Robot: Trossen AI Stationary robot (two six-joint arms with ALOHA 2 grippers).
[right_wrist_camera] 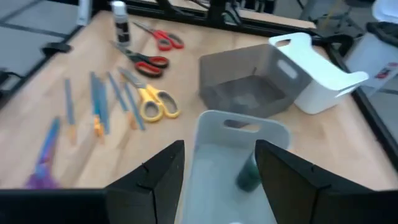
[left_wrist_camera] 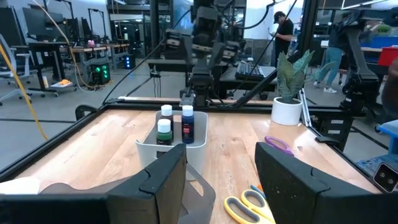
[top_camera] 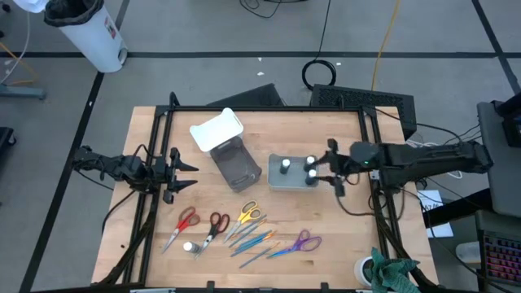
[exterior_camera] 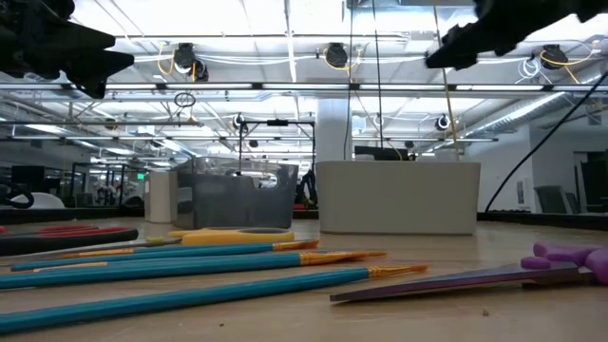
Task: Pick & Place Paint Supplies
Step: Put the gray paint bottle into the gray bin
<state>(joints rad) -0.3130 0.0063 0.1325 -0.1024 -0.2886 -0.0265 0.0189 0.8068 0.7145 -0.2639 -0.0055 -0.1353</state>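
Tabletop bin (top_camera: 277, 181): three bottles (top_camera: 286, 166).

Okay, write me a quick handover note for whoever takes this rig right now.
Left tool: open, empty, at the table's left edge.
Right tool: open, empty, above the grey bin.
Done: three bottles stand in that bin.
Left: one bottle, the red scissors, yellow scissors, purple scissors and the brushes lie on the table's front. The dark bin and white bin hold nothing visible.

Four bottles (top_camera: 286, 166), four scissors (top_camera: 186, 220)
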